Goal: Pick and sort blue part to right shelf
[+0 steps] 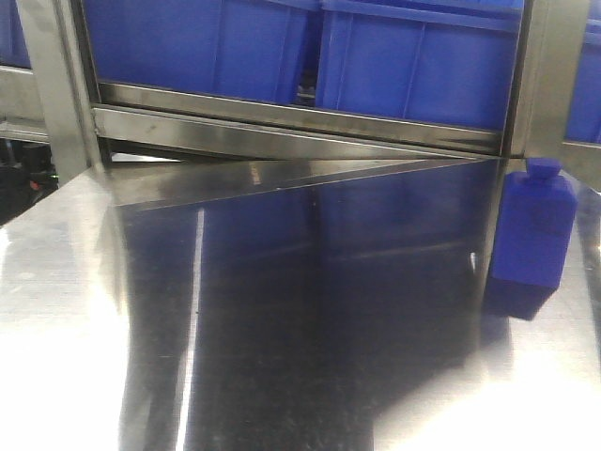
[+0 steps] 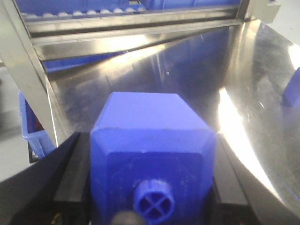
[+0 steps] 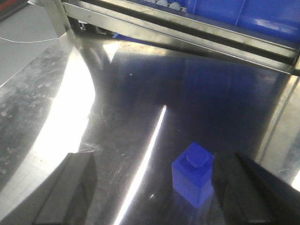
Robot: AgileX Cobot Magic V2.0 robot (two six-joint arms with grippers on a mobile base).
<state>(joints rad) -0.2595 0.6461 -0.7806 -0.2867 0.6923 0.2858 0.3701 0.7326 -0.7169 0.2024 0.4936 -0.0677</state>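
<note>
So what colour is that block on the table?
The block is blue, clearest in front view.

No legible text or labels anywhere.

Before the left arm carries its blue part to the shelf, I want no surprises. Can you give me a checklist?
1. Grasp: left gripper shut on held blue part: ok.
2. Seating: part centred between the fingers: ok.
3. Target: right shelf front rail in view ahead: ok.
4. Bystander: second blue part upright, off to the right on the table: ok.
5. Other arm: right gripper open, not touching the second part: ok.
6. Free room in the blue bins: cannot tell.
</note>
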